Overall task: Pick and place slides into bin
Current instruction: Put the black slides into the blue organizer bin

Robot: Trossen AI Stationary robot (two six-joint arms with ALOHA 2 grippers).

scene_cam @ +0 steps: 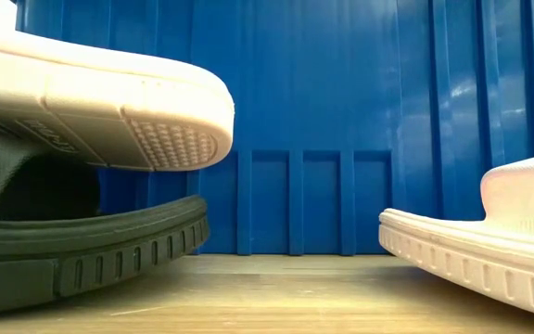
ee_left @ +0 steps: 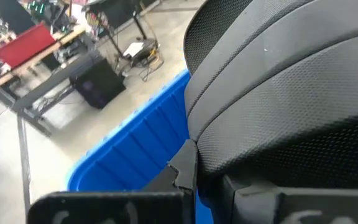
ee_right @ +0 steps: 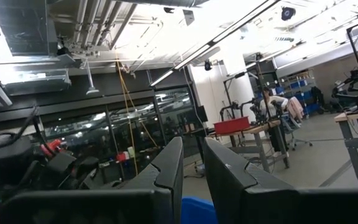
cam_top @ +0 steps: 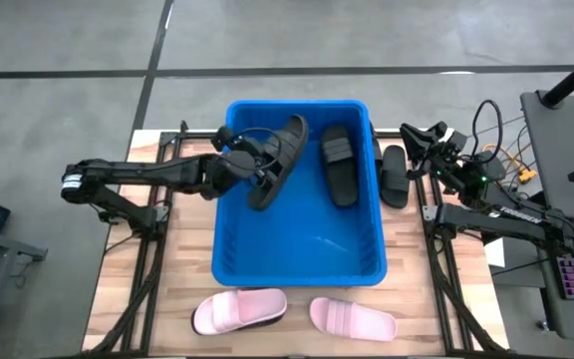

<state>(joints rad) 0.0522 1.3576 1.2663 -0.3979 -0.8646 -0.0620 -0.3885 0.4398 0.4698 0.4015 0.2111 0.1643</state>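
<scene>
Counted in high view: three black slides [cam_top: 341,166]; fourth black slide [scene_cam: 82,246] showed only in part; two pink slides [cam_top: 239,310]; one blue bin [cam_top: 297,261].

Overhead looks straight down; low camera, seemingly table-level, shares the bin [cam_top: 297,239].

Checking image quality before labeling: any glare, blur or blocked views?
High view: even light, sharp. Low view: pink slide and black slide crowd the lens, bin behind. Left wrist view: held slide fills the frame, soft. Right wrist view: ceiling lights blow out.
</scene>
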